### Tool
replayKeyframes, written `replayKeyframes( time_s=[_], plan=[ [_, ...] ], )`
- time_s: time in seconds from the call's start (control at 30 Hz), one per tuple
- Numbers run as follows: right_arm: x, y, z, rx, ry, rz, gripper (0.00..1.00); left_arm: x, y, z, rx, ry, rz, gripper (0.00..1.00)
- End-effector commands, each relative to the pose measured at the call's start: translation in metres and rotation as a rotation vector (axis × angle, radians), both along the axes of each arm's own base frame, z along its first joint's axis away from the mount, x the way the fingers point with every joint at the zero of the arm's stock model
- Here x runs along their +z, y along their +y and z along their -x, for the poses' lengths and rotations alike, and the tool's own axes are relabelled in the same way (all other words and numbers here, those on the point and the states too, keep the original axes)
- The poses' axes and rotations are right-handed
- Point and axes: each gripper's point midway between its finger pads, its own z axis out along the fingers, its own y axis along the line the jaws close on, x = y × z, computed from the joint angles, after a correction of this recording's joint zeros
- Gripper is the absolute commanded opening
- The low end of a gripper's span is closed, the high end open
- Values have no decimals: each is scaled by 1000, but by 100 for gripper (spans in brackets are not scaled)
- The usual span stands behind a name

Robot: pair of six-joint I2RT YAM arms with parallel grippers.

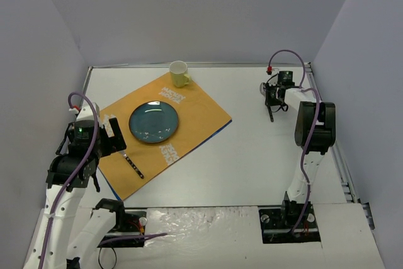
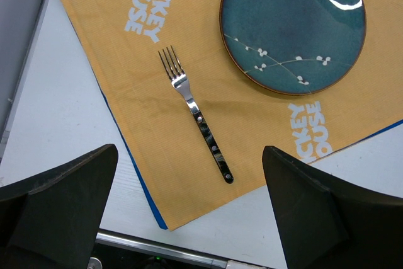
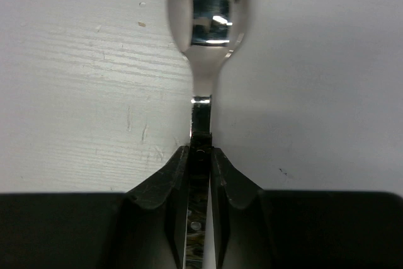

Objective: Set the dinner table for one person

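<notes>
On the white dinner table (image 1: 252,155) lies an orange placemat (image 1: 195,114) with a blue plate (image 1: 153,121) on it. A fork (image 1: 133,165) rests on the mat left of the plate, and a pale yellow cup (image 1: 179,74) stands at the mat's far corner. My right gripper (image 1: 271,102) is at the far right, shut on the dark handle of a spoon (image 3: 208,11). The spoon's shiny bowl points away from the right gripper (image 3: 200,155), low over the table. My left gripper (image 2: 187,155) hangs open above the fork (image 2: 195,121), holding nothing.
The placemat (image 2: 126,92) has white lettering and a blue underside showing at its near edge. The plate (image 2: 293,26) sits at the upper right of the left wrist view. Grey walls close in the table on three sides, with metal edge strips along the table's borders.
</notes>
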Motion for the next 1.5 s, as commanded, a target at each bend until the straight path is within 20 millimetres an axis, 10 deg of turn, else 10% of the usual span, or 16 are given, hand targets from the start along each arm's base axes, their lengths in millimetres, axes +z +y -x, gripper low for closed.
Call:
replayKeyframes(
  time_s=[0.0, 0.33, 0.83, 1.03, 1.47],
  plan=[
    [14, 9, 14, -2, 22, -1, 6, 21, -3, -10, -9, -69, 14, 97],
    [48, 50, 5, 50, -51, 3, 0, 23, -4, -10, -13, -74, 17, 97],
    [131, 241, 22, 389, -220, -75, 0, 26, -1, -10, 4, -63, 5, 97],
    [121, 296, 36, 440, -197, -95, 0, 26, 1, -11, 12, -53, -2, 97],
    [77, 327, 38, 405, -118, -110, 0, 23, 1, -13, 14, -40, -8, 97]
  ],
)
